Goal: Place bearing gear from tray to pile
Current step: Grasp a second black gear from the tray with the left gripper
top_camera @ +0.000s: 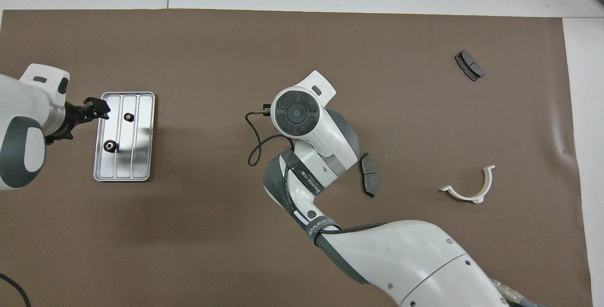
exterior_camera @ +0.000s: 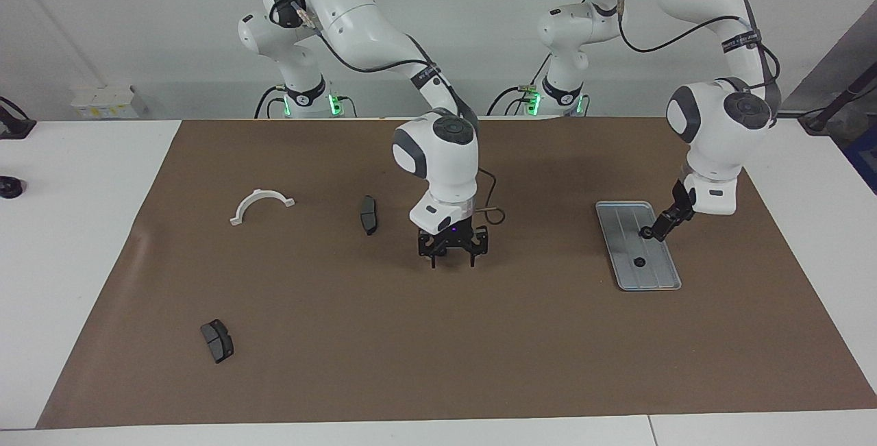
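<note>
While the left end effector (exterior_camera: 663, 229) hangs over the tray (exterior_camera: 656, 278) by a gear (exterior_camera: 645, 232), fingers unreadable, the right end effector (exterior_camera: 452, 258) stands open mid-surface.

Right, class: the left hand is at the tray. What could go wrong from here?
The left hand is slanted beside the gear nearer the robots on the ridged tray; it may knock the small gear aside instead of gripping it. The right hand hangs low over the mat at mid-table, so a carry that way could clip it.
</note>
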`<state>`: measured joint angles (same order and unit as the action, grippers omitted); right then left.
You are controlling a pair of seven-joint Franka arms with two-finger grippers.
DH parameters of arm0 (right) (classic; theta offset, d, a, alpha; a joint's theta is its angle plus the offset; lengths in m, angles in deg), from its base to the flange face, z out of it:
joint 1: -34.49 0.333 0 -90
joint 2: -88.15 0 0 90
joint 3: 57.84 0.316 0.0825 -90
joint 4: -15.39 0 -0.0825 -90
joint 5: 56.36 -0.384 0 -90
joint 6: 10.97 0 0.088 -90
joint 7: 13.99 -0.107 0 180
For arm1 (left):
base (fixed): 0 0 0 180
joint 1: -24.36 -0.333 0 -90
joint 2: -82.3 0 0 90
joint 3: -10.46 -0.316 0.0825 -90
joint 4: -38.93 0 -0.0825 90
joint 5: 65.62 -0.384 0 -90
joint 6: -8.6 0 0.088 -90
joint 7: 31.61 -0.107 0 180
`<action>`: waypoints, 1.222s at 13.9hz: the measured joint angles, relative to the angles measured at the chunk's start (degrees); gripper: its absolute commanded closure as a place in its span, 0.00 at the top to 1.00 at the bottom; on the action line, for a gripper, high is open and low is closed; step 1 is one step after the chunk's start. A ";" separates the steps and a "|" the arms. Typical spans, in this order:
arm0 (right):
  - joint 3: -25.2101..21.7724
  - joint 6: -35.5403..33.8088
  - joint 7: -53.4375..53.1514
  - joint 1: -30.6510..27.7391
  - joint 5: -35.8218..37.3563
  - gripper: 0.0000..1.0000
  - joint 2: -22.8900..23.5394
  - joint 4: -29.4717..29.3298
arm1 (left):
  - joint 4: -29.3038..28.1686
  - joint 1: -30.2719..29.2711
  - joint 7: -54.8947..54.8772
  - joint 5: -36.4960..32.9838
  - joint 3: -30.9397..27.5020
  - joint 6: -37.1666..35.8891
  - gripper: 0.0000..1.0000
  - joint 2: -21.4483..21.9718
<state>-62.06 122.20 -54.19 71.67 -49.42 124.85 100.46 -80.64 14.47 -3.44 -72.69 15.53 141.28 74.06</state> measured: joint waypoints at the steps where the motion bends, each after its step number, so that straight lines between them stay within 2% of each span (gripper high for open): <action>1: -0.15 -0.41 0.04 -0.10 0.00 0.77 0.00 0.52 | -2.04 -0.32 0.06 0.03 0.01 1.87 0.97 0.13; 4: -0.39 -0.83 0.38 -0.44 0.00 0.72 -0.04 1.88 | -5.77 -0.29 3.76 0.43 0.64 6.30 0.67 0.06; 5: -0.39 -0.83 0.39 -0.54 0.00 0.69 -0.08 2.24 | -6.20 -0.29 4.97 0.46 0.75 7.01 0.61 -0.04; 12: 0.06 -3.10 0.38 -0.13 -1.10 0.62 -0.84 2.92 | -6.85 -0.29 13.63 0.65 0.75 10.18 0.60 -1.91; 15: 0.25 -3.14 0.35 -0.07 -1.16 0.48 -1.05 3.84 | -7.81 -0.29 14.20 0.65 0.76 12.47 0.58 -2.85; 17: 0.64 -3.14 0.22 -0.06 -1.19 0.48 -1.20 4.57 | -7.93 -0.29 14.27 0.65 0.75 12.72 0.27 -2.96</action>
<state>-61.42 119.06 -53.97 71.60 -50.61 123.66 105.03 -88.57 14.18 10.83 -72.03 16.28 154.00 71.09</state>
